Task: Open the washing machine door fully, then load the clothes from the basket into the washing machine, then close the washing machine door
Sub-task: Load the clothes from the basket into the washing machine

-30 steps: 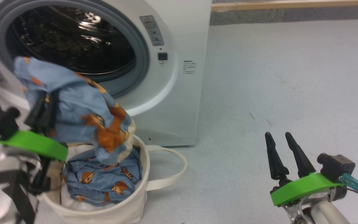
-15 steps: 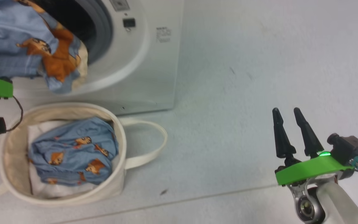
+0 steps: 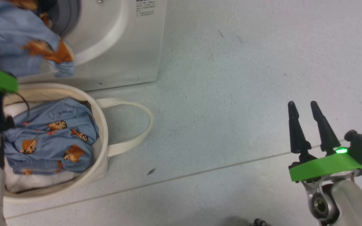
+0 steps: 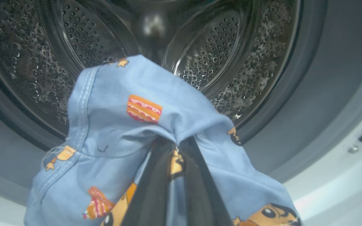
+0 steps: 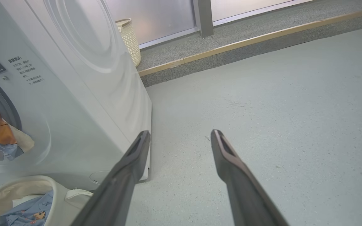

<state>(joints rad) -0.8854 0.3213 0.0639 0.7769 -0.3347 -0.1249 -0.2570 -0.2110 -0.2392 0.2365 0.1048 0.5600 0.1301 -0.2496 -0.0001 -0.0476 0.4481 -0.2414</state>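
Observation:
My left gripper (image 4: 176, 142) is shut on a light blue garment (image 4: 130, 125) of the clothes, held up right before the steel drum (image 4: 212, 56) of the washing machine (image 3: 121, 40). In the head view this garment (image 3: 20, 47) hangs at the opening's lower rim, above the basket (image 3: 103, 125). More blue printed clothes (image 3: 49, 138) lie in the basket. My right gripper (image 3: 302, 103) stands open with nothing in it over the floor, far to the right. The washing machine door is out of view.
The basket's loop handle (image 3: 137, 125) lies on the grey floor to its right. A white padded cloth (image 3: 36, 182) lies under the clothes. A wicker basket (image 5: 129, 39) and a raised step (image 5: 247, 40) stand behind the washer.
The head camera has tilted down and shifted. My left gripper has carried the garment down and across from over the basket to the drum opening. The right gripper has stayed open and moved a little.

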